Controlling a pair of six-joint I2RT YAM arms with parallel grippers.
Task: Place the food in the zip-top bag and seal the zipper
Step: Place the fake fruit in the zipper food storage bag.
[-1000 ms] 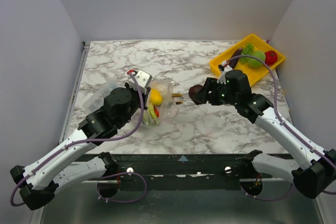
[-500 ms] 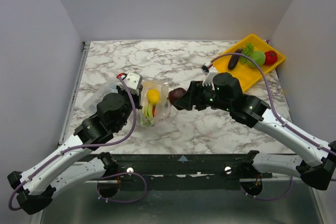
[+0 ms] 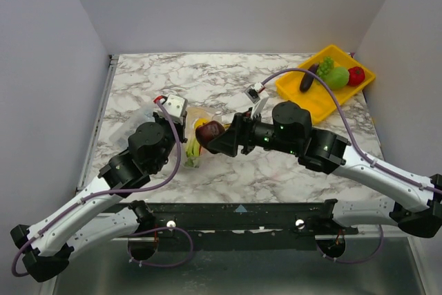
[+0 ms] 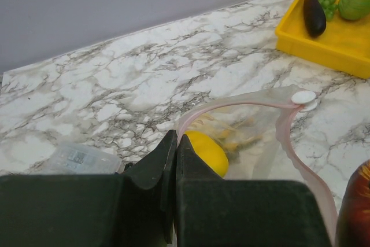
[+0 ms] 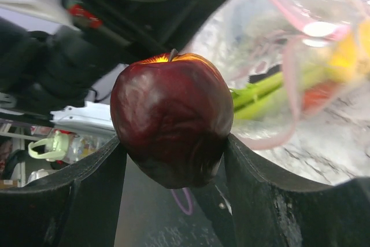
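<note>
Right gripper (image 3: 215, 136) clasping red apple (image 5: 171, 117), apparently at the zip-top bag's (image 4: 254, 140) mouth just leftward; left gripper (image 4: 176, 154) pinched on its zipper (image 4: 231, 102).

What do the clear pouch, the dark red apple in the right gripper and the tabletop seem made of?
The zip-top bag: thin clear soft plastic, glossy; the green stalk shows through and its pink-edged mouth bows limply. The apple: likely moulded plastic, smooth with soft sheen. The tabletop: marble look, white with grey veins; possibly printed laminate.
</note>
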